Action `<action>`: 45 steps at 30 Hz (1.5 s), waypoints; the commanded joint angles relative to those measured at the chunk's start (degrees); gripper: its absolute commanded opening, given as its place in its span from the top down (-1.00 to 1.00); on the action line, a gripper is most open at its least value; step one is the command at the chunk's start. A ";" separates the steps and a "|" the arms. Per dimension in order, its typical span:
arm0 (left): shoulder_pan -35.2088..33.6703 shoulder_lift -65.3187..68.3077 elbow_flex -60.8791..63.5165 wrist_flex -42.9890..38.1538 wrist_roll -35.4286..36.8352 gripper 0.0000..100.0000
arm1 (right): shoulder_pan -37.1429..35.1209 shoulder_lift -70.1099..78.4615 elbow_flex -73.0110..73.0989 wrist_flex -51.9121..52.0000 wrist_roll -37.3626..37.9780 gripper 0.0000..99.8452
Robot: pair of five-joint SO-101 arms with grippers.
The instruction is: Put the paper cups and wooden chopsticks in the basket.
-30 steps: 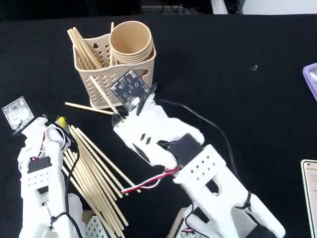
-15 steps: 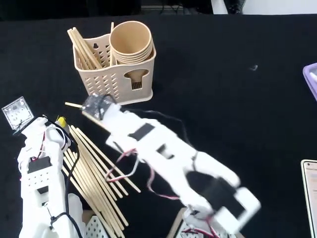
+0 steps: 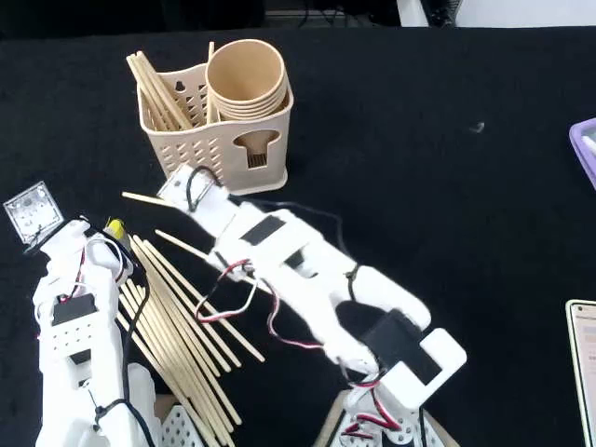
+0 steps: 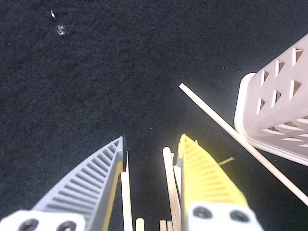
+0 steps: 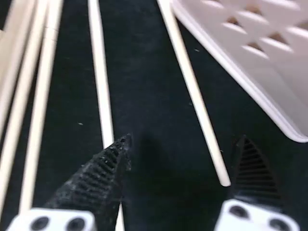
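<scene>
Paper cups [image 3: 247, 79], tan and nested in one stack, stand upright in the beige perforated plastic basket [image 3: 216, 149] at the far side of the black surface [image 3: 447, 186]. A bundle of wooden chopsticks [image 3: 156, 91] leans in the compartment beside them. In front of the basket, loose wooden chopsticks [image 3: 177, 321] lie fanned on the surface next to the left arm. The right arm stretches from the near edge to the foot of the basket. There the right gripper [image 5: 185, 142] sits low with its black fingers spread wide, and the end of a single chopstick [image 5: 192, 91], lying just beside the basket wall, rests between them ungripped. The left gripper [image 4: 151, 139], one finger grey and one yellow, is also spread, with the tips of several loose chopsticks lying between its fingers.
</scene>
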 commanded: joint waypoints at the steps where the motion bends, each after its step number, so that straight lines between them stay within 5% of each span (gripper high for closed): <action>1: -0.31 -1.05 -0.31 -0.97 0.26 0.62 | 2.02 0.22 -3.21 0.44 3.08 0.35; 11: -0.31 -1.05 -0.31 -0.62 0.09 0.62 | 2.11 7.08 -5.58 2.11 5.45 0.40; 17: -0.31 -1.05 -0.31 -0.70 0.09 0.62 | 1.76 3.12 -7.87 8.62 5.80 0.99; 29: -0.31 -0.79 -0.31 -0.88 0.00 0.62 | -1.85 -9.63 2.51 8.97 5.71 0.95; 35: -0.31 -0.79 -0.31 -0.88 0.00 0.62 | -3.78 -6.81 1.71 6.42 -0.26 0.54; 45: -0.31 -0.97 -0.31 -0.79 0.00 0.62 | -5.10 8.22 -8.22 3.08 -2.73 0.66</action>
